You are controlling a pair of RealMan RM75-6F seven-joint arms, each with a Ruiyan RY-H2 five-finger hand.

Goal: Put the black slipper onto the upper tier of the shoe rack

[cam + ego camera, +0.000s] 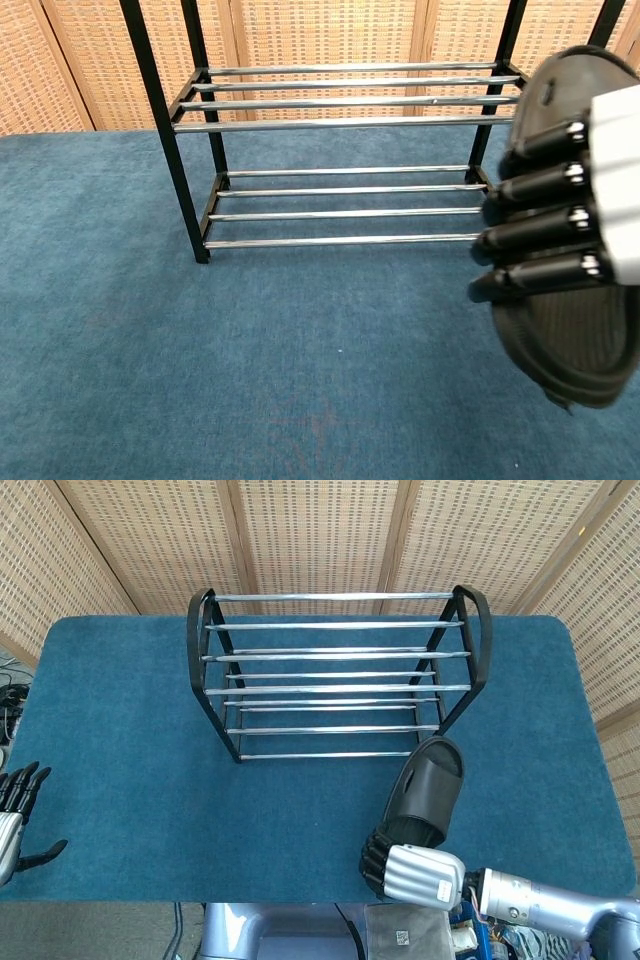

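Note:
My right hand (405,868) grips the heel end of the black slipper (426,788), which is lifted off the blue table, toe pointing toward the shoe rack (335,670). In the chest view the right hand (560,220) wraps its dark fingers over the slipper's sole (570,335), filling the right side of the frame in front of the rack's right leg. The rack (350,100) has three tiers of chrome bars; all tiers are bare. My left hand (15,815) hovers at the table's near left edge, fingers spread, holding nothing.
The blue carpeted table (120,730) stretches wide around the rack. Woven wicker screens (320,530) stand behind the table's far edge.

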